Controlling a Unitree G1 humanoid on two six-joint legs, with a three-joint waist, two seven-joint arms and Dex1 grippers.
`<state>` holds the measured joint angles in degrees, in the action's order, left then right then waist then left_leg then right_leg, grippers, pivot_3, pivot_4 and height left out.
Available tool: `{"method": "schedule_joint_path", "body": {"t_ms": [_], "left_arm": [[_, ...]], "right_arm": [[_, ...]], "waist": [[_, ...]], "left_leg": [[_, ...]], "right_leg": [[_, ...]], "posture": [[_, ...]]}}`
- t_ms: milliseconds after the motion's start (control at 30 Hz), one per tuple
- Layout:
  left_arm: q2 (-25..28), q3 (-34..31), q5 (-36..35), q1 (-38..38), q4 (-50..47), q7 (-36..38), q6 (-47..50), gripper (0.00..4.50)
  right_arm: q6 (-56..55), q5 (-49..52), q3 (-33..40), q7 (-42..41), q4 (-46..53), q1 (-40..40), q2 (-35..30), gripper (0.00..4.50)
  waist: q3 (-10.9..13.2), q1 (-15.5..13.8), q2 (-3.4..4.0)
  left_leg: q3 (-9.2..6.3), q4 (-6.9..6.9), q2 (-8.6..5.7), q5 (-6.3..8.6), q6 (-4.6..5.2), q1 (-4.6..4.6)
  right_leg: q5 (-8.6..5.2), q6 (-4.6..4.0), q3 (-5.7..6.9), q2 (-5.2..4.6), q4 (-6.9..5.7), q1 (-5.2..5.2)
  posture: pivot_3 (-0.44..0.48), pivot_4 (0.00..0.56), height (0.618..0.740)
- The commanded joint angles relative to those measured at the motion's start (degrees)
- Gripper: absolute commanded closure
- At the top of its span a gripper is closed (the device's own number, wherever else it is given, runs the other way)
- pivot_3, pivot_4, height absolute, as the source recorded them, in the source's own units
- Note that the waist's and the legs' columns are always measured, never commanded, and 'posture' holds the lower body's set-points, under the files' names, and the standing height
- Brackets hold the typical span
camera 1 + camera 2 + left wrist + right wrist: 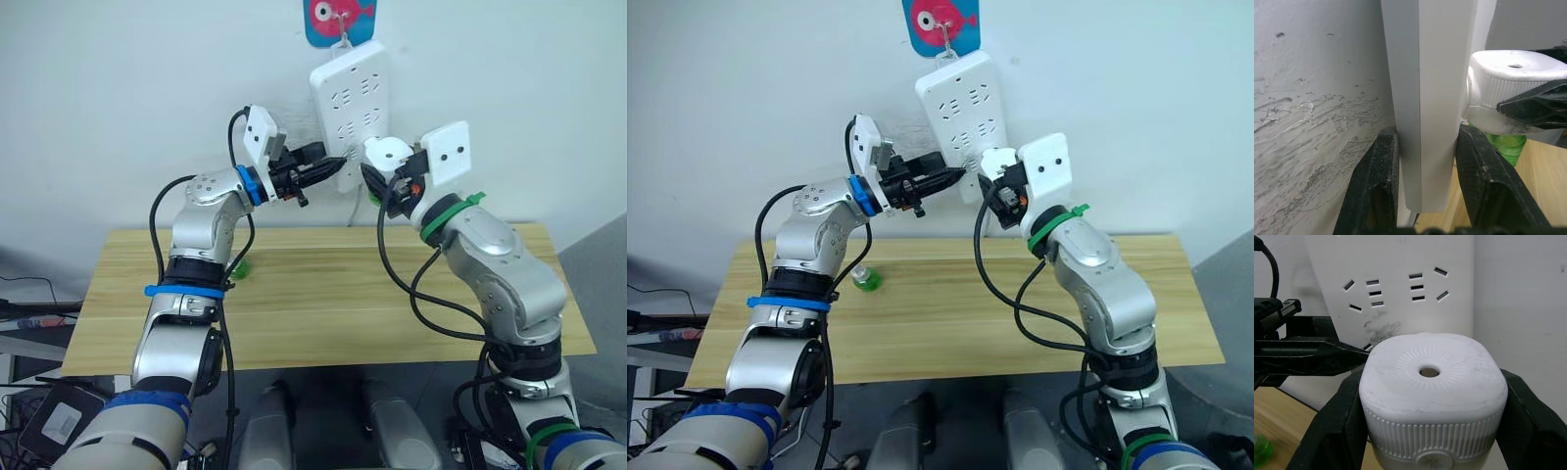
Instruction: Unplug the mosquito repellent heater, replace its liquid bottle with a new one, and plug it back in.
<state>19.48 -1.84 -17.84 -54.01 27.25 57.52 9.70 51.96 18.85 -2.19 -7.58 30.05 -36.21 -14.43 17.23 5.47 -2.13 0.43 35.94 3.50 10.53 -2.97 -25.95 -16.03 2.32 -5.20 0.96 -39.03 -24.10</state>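
The white mosquito repellent heater (1430, 372) sits against the front face of the white power strip (351, 98) on the wall; its prongs are hidden. My right gripper (389, 176) is shut on the heater's sides. A green bottle (1506, 147) hangs under the heater, its neck hidden inside. My left gripper (1425, 142) is shut on the strip's left edge, one finger on each side, just left of the heater. Another small green bottle (865, 281) stands on the wooden table (343, 304) below my left arm; I cannot tell whether it has a cap.
The strip hangs from a hook under a blue and pink fish sticker (940, 22) and has several free sockets (1425, 284) above the heater. The white wall stands right behind the table's far edge. Black cables loop from both wrists.
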Motion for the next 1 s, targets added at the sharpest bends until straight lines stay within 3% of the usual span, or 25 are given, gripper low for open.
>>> {"method": "schedule_joint_path", "body": {"t_ms": [33, 367, 533, 700, 833, 1000], "left_arm": [[2.2, 0.3, 2.0, 1.3, 1.1, -1.2, -0.1, 3.19], [8.0, 0.3, 2.7, 6.2, -3.6, -1.6, 0.4, 3.2], [12.0, -1.2, -0.6, 14.4, -15.2, 0.1, 2.9, 1.61], [13.5, -3.2, -2.4, 21.6, -27.1, -1.5, 4.0, 0.03], [11.8, -0.6, -4.8, 23.9, -36.7, -1.1, 4.4, 0.0], [3.9, 5.9, -2.8, 23.4, -40.2, -4.5, 1.4, 0.0]], "right_arm": [[4.7, 4.2, 2.5, -0.6, 9.1, 1.3, 0.4, 1.53], [9.3, 8.7, 7.3, 1.1, 12.6, 2.0, 2.3, 1.53], [10.2, 11.1, 11.3, 3.8, 12.8, 1.9, 7.0, 1.53], [11.8, 14.4, 15.0, 5.0, 13.9, 2.6, 8.9, 1.53], [13.1, 20.9, 21.8, 9.9, 14.7, 3.6, 15.2, 1.53], [9.8, 38.5, 31.0, 24.8, 14.5, 5.0, 27.5, 1.53]], "waist": [[0.0, -0.2, 0.0], [-0.1, 1.4, 0.08], [-0.1, 2.3, 0.13], [0.0, 1.1, 0.14], [0.0, 0.3, 0.14], [0.0, -0.6, 0.15]], "left_leg": [[-0.02, -0.01, 0.01, 0.0, 0.0, -0.02], [0.05, 0.07, 0.07, -0.03, 0.0, 0.14], [0.01, 0.01, 0.13, -0.03, -0.01, 0.16], [-0.01, 0.0, 0.16, -0.03, -0.02, -0.1], [0.02, 0.02, 0.14, -0.03, -0.01, -0.09], [-0.02, 0.09, 0.08, -0.03, 0.0, -0.08]], "right_leg": [[0.0, 0.0, 0.02, -0.01, 0.03, 0.0], [-0.08, 0.16, -0.14, 0.1, -0.13, 0.02], [0.07, -0.09, -0.26, 0.14, -0.37, -0.14], [0.04, -0.12, -0.05, -0.01, -0.37, -0.3], [0.04, -0.1, -0.1, -0.15, -0.34, -0.25], [0.05, -0.09, -0.06, -0.17, -0.32, -0.13]], "posture": [[-0.182, 0.301, 0.74], [-0.159, 0.294, 0.74], [-0.146, 0.29, 0.74], [-0.135, 0.287, 0.74], [-0.12, 0.286, 0.74], [-0.144, 0.282, 0.74]]}}
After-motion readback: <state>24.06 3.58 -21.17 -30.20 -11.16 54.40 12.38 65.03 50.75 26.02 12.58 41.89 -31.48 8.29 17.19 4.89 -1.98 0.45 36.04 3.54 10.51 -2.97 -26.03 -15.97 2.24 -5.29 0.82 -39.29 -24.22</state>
